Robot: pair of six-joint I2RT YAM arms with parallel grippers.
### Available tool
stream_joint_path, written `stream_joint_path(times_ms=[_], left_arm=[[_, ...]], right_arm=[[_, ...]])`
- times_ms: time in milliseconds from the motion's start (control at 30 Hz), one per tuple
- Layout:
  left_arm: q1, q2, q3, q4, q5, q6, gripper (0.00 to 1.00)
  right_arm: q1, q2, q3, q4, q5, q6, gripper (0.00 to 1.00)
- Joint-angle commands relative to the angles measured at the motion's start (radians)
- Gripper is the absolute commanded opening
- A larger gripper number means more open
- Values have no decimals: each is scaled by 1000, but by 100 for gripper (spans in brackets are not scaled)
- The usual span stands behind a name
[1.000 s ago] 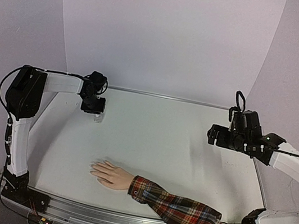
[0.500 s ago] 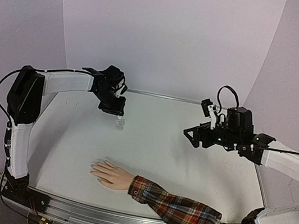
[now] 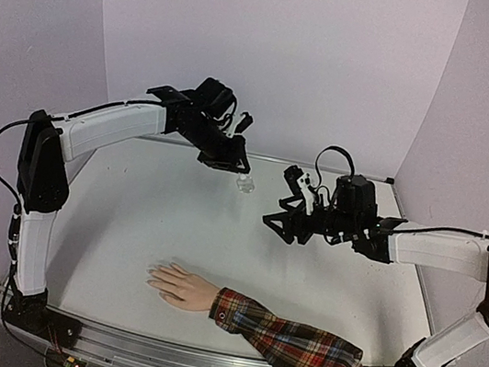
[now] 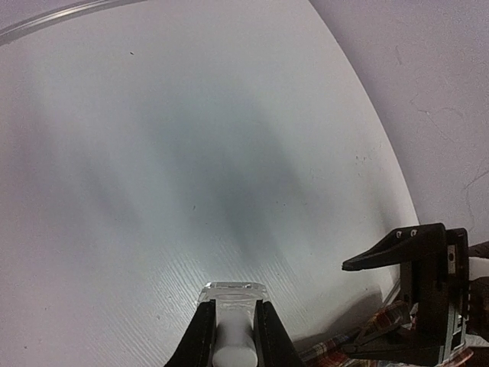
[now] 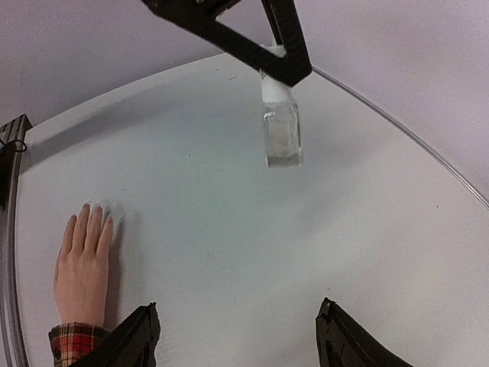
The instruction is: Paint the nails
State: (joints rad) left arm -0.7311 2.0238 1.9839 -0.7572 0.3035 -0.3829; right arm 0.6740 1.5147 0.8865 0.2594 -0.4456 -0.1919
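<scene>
Nails tip the hand lying flat at the table's near edge — left gripper pinches a bottle aloft, far centre; right gripper near it, jaws spread, empty.

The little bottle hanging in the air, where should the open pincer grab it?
Probably take the bottle around its clear glass body, coming level from the right. The left pincer clamps the white cap, so only the squarish body hangs free below, facing the right pincer.
</scene>
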Motion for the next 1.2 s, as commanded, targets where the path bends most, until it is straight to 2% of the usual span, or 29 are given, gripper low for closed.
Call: stream_joint_path(times_ms=[0, 200, 367, 567, 767, 967, 1167], left_arm=[[-14, 10, 19, -16, 59, -32, 0], [-24, -14, -13, 23, 122, -53, 0], [-33, -17, -16, 25, 122, -54, 0], [-38, -21, -16, 21, 117, -55, 0], [-42, -21, -13, 12, 101, -51, 0], [-44, -21, -5, 3, 90, -47, 0], [-48, -22, 3, -4, 84, -42, 0]], right_arm=[[4, 52, 72, 151, -47, -8, 70], [7, 98, 114, 161, -38, 3, 63], [14, 126, 139, 161, -72, -5, 56], [30, 169, 174, 161, -54, 1, 53], [41, 202, 196, 161, -52, 8, 41], [47, 218, 201, 160, -24, 3, 36], [50, 232, 207, 159, 9, 3, 38]])
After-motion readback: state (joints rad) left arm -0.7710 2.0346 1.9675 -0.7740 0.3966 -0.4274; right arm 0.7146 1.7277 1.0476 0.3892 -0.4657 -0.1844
